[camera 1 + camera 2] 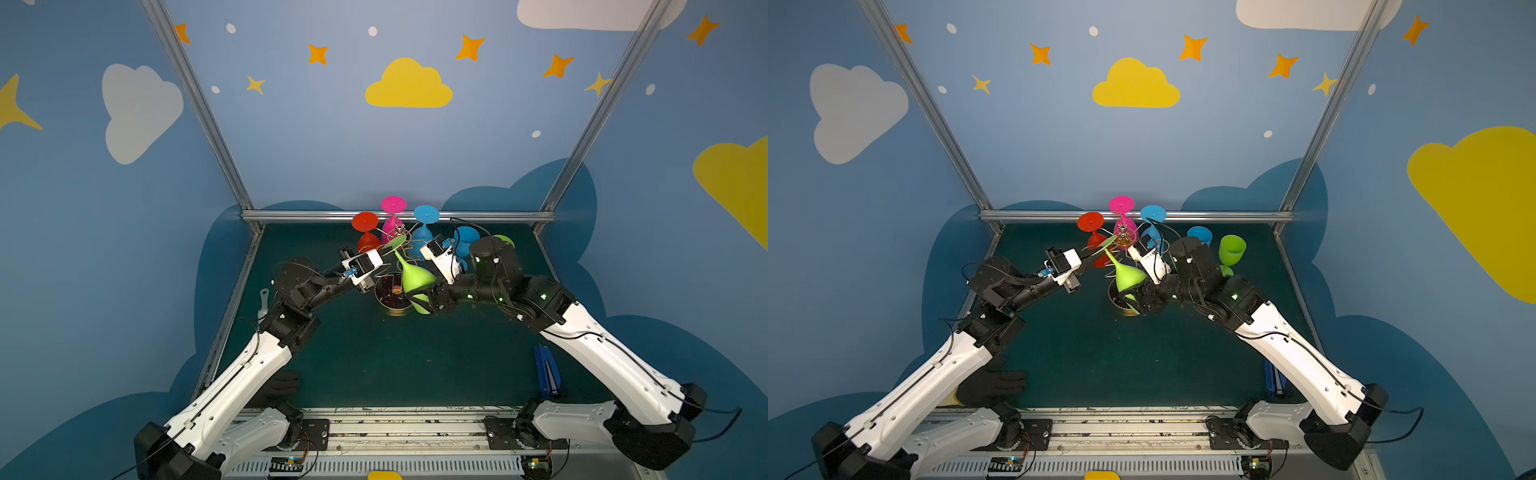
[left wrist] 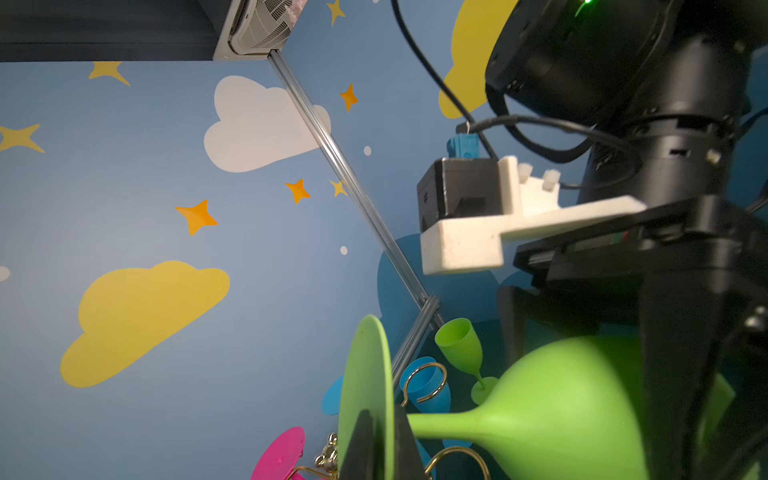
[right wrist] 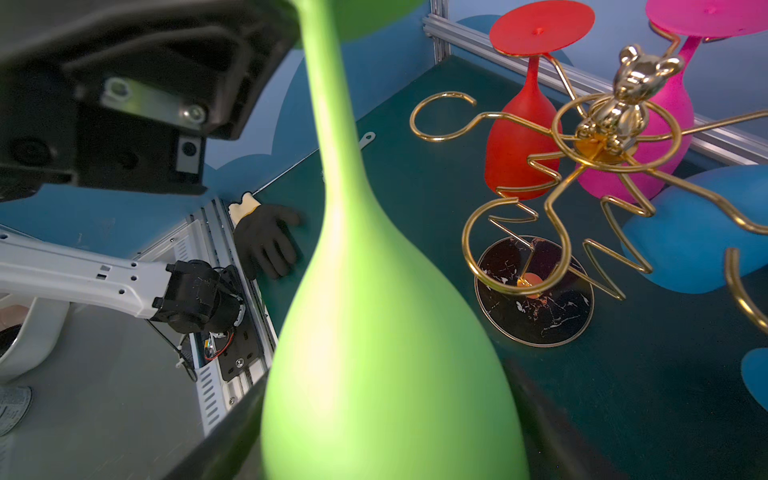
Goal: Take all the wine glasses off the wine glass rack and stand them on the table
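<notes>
A green wine glass (image 1: 415, 278) is held tilted in the air above the back half of the bench (image 1: 395, 365), close to the wine glass rack (image 1: 390, 293). Its round foot points up and back toward the top of the rack, and its bowl points down and forward. In the right wrist view its stem passes beside an empty gold loop without touching it.

The left tool (image 1: 386, 249) is clenched on the rim of the glass's foot, a dark finger on each face of the disc. The right tool (image 1: 420, 298) grasps the bowl, its jaws spread wide around it.

The rack stands just behind the glass, with a small gold bear (image 3: 627, 91) on top. A red glass (image 1: 365, 221), a pink glass (image 1: 392, 204) and a blue glass (image 1: 426, 214) hang upside down from its arms.

Behind the right arm, a second green glass (image 1: 1231, 249) and a blue cup (image 1: 1200, 235) stand upright on the bench. A black glove (image 1: 992, 386) lies near the front left corner.
</notes>
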{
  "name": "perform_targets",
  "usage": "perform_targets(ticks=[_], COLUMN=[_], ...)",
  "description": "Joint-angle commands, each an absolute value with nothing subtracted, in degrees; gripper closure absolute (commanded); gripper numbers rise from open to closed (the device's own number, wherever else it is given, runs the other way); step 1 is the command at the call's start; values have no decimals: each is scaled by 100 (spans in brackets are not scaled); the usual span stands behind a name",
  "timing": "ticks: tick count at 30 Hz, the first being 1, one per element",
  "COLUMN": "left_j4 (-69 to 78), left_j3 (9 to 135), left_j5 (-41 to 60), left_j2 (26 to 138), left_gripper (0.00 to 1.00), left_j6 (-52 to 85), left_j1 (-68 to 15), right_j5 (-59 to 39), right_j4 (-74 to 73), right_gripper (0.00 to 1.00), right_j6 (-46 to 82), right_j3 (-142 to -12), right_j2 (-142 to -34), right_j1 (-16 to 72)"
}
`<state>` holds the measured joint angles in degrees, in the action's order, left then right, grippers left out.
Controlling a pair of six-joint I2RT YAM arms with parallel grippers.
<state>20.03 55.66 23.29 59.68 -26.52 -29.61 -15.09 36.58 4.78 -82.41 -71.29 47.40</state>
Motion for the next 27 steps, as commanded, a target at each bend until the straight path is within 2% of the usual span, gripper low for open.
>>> perform_targets(ticks=[1, 4, 7, 17, 27], left_j4=[2038, 2208, 2308, 2402, 2713], left_j3=[5679, 5563, 5447, 5125, 5063], left_j5=[2260, 1812, 1428, 1380, 1745], left_j2=[5922, 5867, 5821, 5707, 5679], left_gripper=[97, 97, 97, 97, 97], left_j6=[-2085, -1805, -1683, -1124, -128], left_j1=[-3050, -3050, -3034, -2811, -2353], right_j5=[-1571, -1670, -1711, -2802, -2262], right_j4=[3331, 2969, 2444, 334, 540], right_gripper=[52, 30, 21, 18, 19], right_j6=[413, 595, 816, 1517, 1496], right_j3=[-8230, -8074, -7792, -6400, -5822], right_j2=[-7041, -6817, -6491, -5279, -4494], right_j1=[4745, 4619, 4426, 3592, 3221])
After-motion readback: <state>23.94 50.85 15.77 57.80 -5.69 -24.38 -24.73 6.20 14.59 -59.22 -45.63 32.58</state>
